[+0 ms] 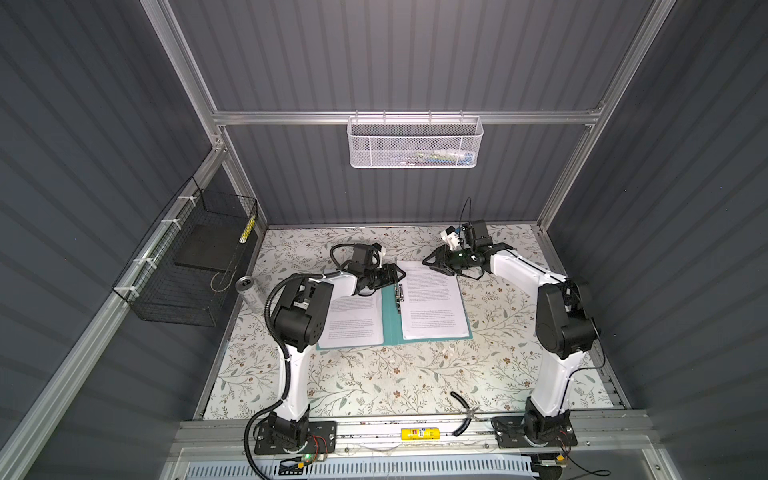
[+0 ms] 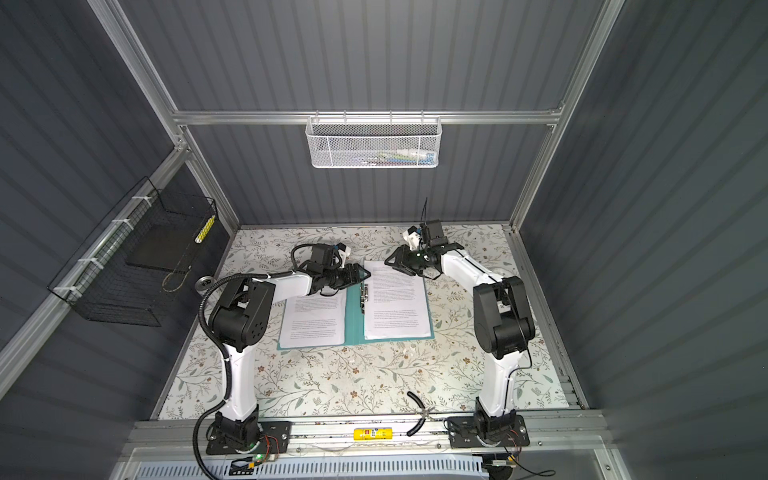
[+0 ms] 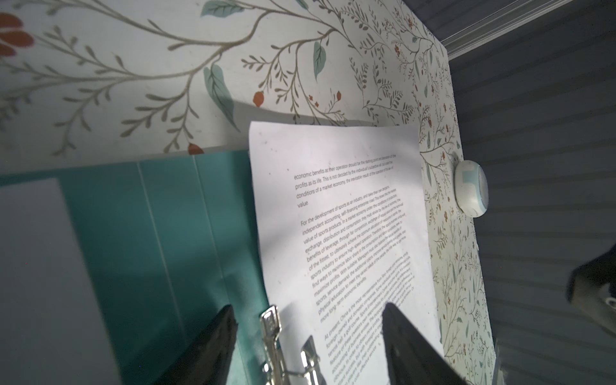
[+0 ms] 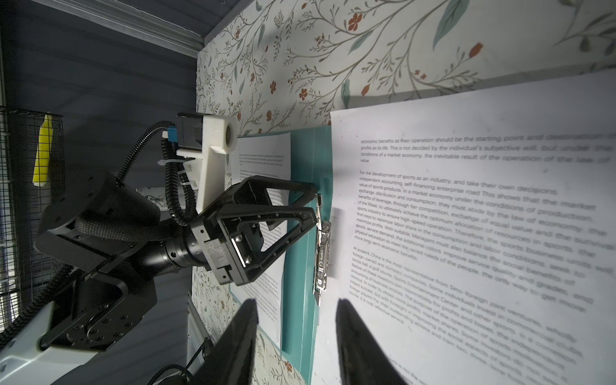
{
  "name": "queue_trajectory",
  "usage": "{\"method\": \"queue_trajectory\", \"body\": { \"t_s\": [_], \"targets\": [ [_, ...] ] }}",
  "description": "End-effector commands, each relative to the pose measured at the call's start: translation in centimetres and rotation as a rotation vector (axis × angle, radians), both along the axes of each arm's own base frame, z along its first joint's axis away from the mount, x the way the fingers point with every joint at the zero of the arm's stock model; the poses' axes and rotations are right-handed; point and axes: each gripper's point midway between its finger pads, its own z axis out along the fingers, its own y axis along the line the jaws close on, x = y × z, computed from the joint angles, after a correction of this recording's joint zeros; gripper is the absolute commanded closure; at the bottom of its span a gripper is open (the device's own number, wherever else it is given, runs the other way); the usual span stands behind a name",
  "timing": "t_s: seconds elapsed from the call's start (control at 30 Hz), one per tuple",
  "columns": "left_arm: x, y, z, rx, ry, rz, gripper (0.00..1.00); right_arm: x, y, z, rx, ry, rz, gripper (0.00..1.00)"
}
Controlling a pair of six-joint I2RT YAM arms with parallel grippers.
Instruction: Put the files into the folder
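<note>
Folder: you have the teal folder [image 1: 391,322] lying open and flat on the middle of the bench [image 1: 374,374], spine running away from the arm bases.
Clip: the metal clip [image 1: 400,291] sits on the spine's far half. It shows up close in the left wrist view [image 3: 276,343].
Files: one printed sheet [image 1: 357,324] lies on the left cover and a second sheet [image 1: 432,303] on the right cover. The second sheet's far end sticks out past the folder's far edge. Its inner edge runs along the clip, and you cannot tell whether it is tucked under.
Writing: on the right sheet you can read "For the development of sports as an industry, and take their own decisions" and "At present, China is the most representative". The left sheet's text is too small to read.
Left claw: the left claw [image 1: 399,272] is at the clip's far end. Its jaws are apart, one on each side of the clip, holding nothing.
Right claw: the right claw [image 1: 434,268] is over the right sheet's far outer corner. Its jaws are apart and empty.
Bench edge: a silver can [image 1: 249,291] stands at the left edge, its label unreadable.
Front rail: a yellow labelled object [image 1: 420,433] lies there, its print too small to read.
Walls: a white mesh basket [image 1: 415,143] hangs at the back and a black wire basket [image 1: 187,266] on the left.
</note>
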Motion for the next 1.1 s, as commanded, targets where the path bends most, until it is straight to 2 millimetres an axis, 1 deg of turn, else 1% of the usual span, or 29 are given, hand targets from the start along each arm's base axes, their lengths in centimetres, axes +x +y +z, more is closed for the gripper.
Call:
{"method": "queue_trajectory", "body": {
  "t_s": [0.0, 0.27, 0.43, 0.63, 0.93, 1.07],
  "targets": [
    [0.0, -0.7, -0.3, -0.019, 0.008, -0.036, 0.30, 0.0, -0.2, 1.9, 0.039, -0.035, 0.000, 0.58],
    [-0.2, -1.2, -0.6, -0.056, 0.012, -0.051, 0.31, -0.1, -0.8, 1.8, 0.021, -0.038, -0.018, 0.58],
    [-0.2, -1.3, -0.3, -0.080, 0.004, -0.050, 0.32, -0.2, -0.9, 1.7, 0.028, -0.034, -0.024, 0.58],
    [-0.6, -1.5, 0.4, -0.110, -0.012, -0.063, 0.34, -0.1, -0.9, 1.8, 0.031, -0.036, -0.028, 0.57],
    [-1.3, -1.6, 2.2, -0.139, -0.055, -0.083, 0.37, 0.1, -0.9, 2.0, 0.029, -0.038, -0.030, 0.57],
    [-1.5, -1.5, 2.7, -0.143, -0.071, -0.079, 0.38, 0.1, -0.9, 1.7, 0.030, -0.029, -0.029, 0.56]
  ]
}}
